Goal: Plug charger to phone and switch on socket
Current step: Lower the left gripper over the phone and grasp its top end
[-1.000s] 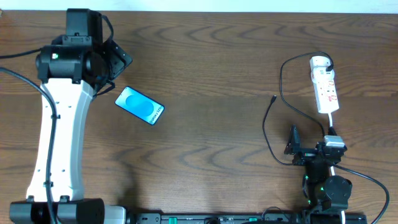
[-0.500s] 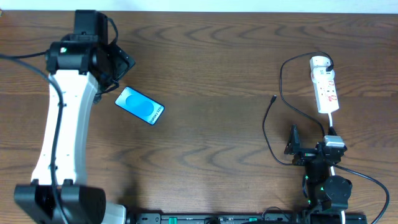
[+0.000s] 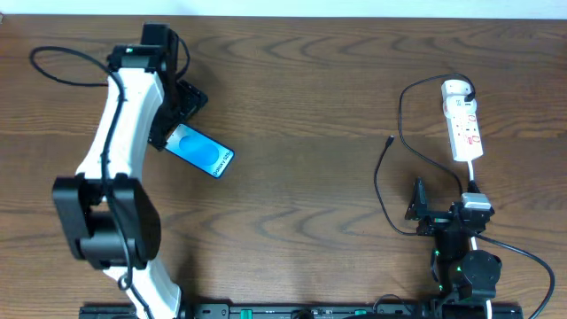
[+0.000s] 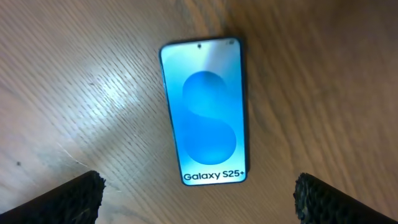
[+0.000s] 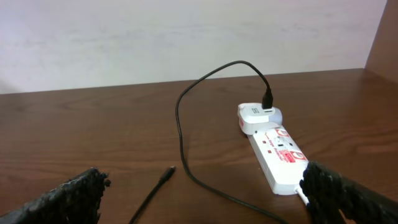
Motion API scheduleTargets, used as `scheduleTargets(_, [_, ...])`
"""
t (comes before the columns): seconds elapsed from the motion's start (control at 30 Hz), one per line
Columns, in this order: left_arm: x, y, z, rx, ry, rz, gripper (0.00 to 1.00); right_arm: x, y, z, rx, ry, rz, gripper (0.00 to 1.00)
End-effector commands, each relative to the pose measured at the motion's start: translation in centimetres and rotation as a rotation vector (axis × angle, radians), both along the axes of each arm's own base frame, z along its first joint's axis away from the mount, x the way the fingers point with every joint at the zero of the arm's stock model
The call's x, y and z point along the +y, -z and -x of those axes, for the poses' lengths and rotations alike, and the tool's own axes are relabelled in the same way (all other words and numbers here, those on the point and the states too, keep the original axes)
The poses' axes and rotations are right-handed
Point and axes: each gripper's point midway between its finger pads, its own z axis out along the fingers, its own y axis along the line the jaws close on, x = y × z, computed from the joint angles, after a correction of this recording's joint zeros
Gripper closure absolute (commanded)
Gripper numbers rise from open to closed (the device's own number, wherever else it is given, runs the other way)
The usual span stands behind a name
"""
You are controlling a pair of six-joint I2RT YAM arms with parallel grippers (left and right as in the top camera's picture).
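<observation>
The phone (image 3: 205,152) lies flat on the wooden table, its blue screen lit; in the left wrist view (image 4: 205,112) its text end is nearest me. My left gripper (image 3: 180,108) (image 4: 199,202) is open and empty, hovering over the phone's upper-left end. The charger's black cable (image 3: 378,182) (image 5: 178,118) loops on the table, with its free plug (image 3: 391,139) (image 5: 168,172) lying loose. Its other end sits in a white adapter (image 5: 255,116) on the white power strip (image 3: 466,133) (image 5: 280,155). My right gripper (image 3: 415,204) (image 5: 202,202) is open and empty, low at the near right.
The power strip's white cord (image 3: 474,182) runs toward the right arm's base. The cable passes close beside the right gripper. A pale wall (image 5: 186,37) stands behind the table's far edge.
My left arm has swung to the right and its gripper now hangs over the phone's upper-left end. The phone, cable, power strip and right arm have not moved.
</observation>
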Motion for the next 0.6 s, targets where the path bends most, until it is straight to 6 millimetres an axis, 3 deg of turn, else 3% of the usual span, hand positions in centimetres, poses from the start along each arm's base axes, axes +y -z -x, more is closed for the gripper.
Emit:
scheduleTargets(0.0, [-1.3,2.2,0.2,0.063,-0.008,0.068,0.02,0.2,0.1,0.0,0.003,-0.010,0.013,0.01])
scheduleTargets(0.17, [-2.2,4.5,-0.4,0.096,-0.006,0.122,0.02,0.2,0.1,0.0,0.003,-0.010,0.013,0.01])
scheduleTargets(0.57, [-2.0,8.1,-0.2,0.093,-0.003,0.111,0.02,0.2,0.1,0.0,0.003,-0.010,0.013,0.01])
